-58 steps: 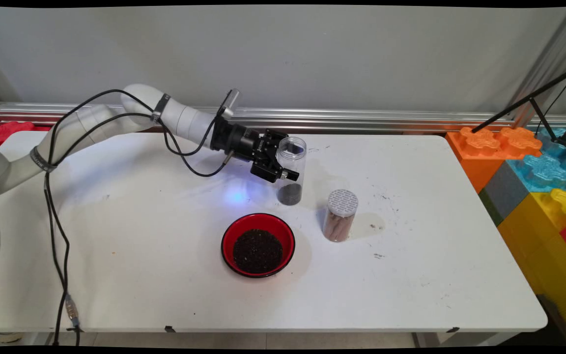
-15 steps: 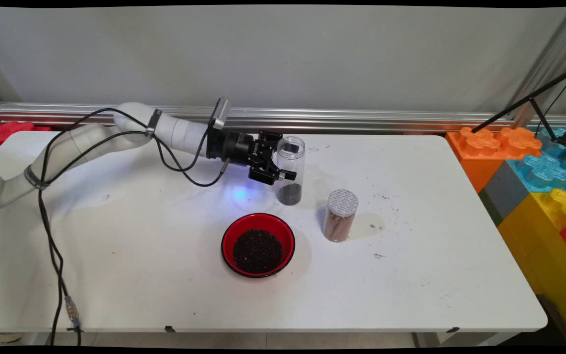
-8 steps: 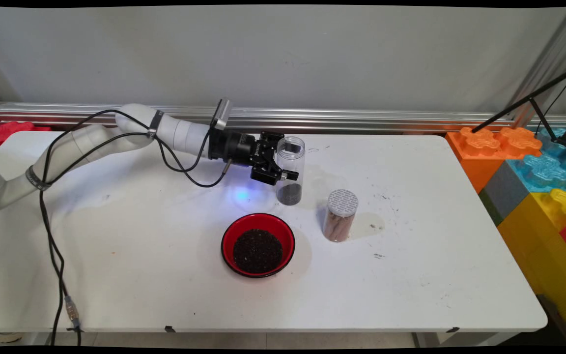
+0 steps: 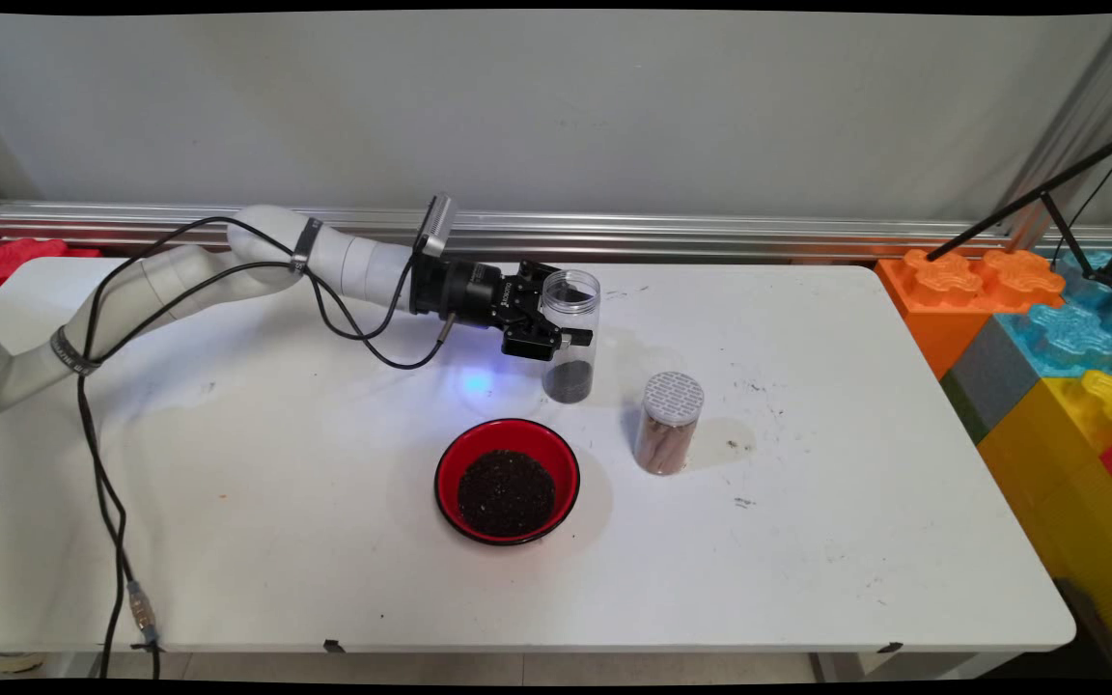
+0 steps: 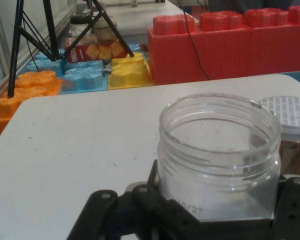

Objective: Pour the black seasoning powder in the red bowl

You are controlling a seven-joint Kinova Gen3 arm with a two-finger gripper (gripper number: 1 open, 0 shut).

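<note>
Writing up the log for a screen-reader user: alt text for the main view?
The end effector grips an open clear jar with dark grounds at its bottom, upright on a white table. Nearer the camera stand a red bowl of dark grounds and a lidded jar.

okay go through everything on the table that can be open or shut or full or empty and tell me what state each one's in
Gripper: fingers on either side of the open jar; a firm grip cannot be told.
Open jar: upright, no lid, a little dark fill at the bottom.
Lidded jar: upright, white lid on, brown contents.
Red bowl: upright on the table, holding dark granules.
</note>
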